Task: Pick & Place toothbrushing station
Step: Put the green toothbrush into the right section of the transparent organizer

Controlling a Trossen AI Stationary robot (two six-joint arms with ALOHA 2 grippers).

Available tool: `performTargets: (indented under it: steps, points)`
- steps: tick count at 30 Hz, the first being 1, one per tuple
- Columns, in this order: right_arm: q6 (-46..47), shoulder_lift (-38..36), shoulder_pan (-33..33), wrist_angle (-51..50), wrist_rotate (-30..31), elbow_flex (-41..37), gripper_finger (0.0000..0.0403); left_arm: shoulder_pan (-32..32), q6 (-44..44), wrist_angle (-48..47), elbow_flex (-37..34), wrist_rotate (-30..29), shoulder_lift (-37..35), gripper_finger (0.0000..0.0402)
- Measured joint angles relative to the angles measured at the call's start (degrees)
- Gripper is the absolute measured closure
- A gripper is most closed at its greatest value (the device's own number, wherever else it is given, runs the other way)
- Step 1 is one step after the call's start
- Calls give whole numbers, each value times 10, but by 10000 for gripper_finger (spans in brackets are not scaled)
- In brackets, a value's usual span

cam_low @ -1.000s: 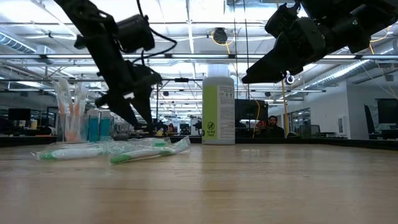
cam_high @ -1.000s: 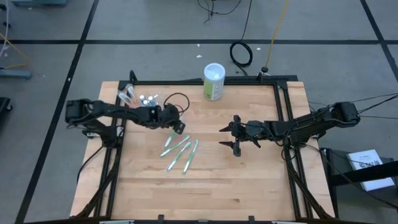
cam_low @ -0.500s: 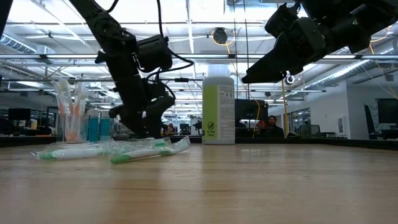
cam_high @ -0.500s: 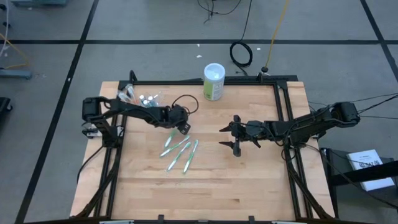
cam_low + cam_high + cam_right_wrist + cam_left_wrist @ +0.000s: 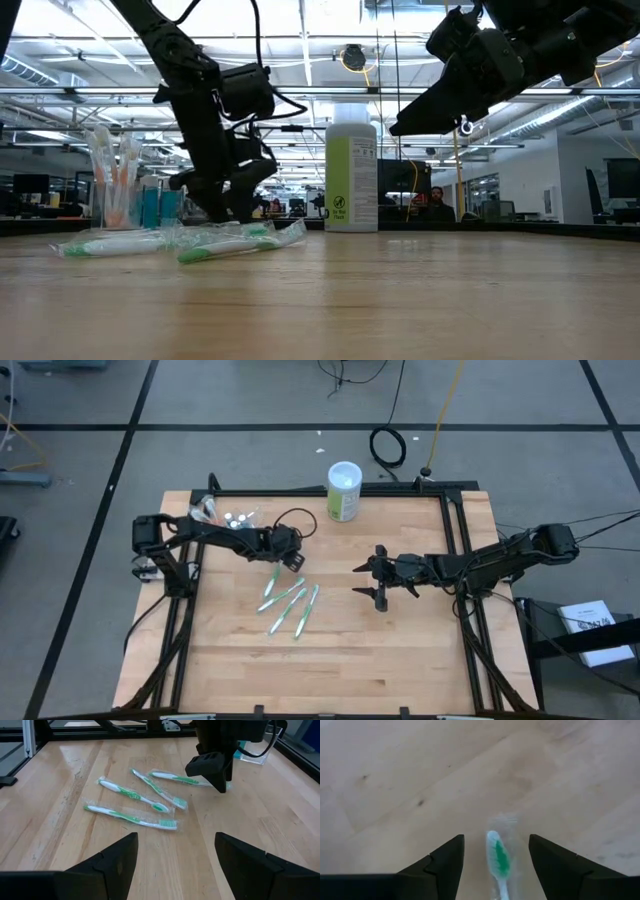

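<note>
Clear plastic forms the small cup [image 5: 213, 515] of the toothbrushing station, which stands near the far left corner of the pale wooden table [image 5: 400, 650] and holds thin upright toothbrushes beside tiny teal white-capped tubes [image 5: 152, 207]. Four green-and-white wrapped toothbrushes [image 5: 288, 600] lie flat on the boards nearer the table's middle, fanned side by side. The left gripper [image 5: 287, 563] hangs low over the far end of this group, apart from the cup, which sits behind it toward the corner. Its two dark fingers [image 5: 445, 865] stand spread, one on either side of the green-bristled head of one wrapped toothbrush [image 5: 498, 862], with a gap between each finger and the brush; nothing is clasped. In the low view this gripper [image 5: 222, 205] reaches down almost to the table, just behind the wrapped brushes. The right gripper [image 5: 365, 582] waits above the boards right of the middle, well apart from the brushes, its fingers [image 5: 112, 857] parted wide and empty. A tall green-and-white cylindrical canister [image 5: 344, 491] stands at the far edge.
</note>
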Motion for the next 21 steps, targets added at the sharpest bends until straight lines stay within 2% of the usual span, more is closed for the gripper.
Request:
performTargets:
  steps: [3, 8, 17, 21]
  points:
    - [0, 0, 0, 0, 0, 0, 147, 1, -4, -6, 0, 1, 0, 200]
    - [1, 0, 0, 0, 0, 0, 147, 6, -4, -7, 0, 34, 0, 272]
    - [1, 0, 0, 0, 0, 0, 147, 6, 27, 2, 0, 36, -5, 387]
    - [1, 0, 0, -1, 0, 0, 147, 3, 45, 14, -1, 30, -38, 393]
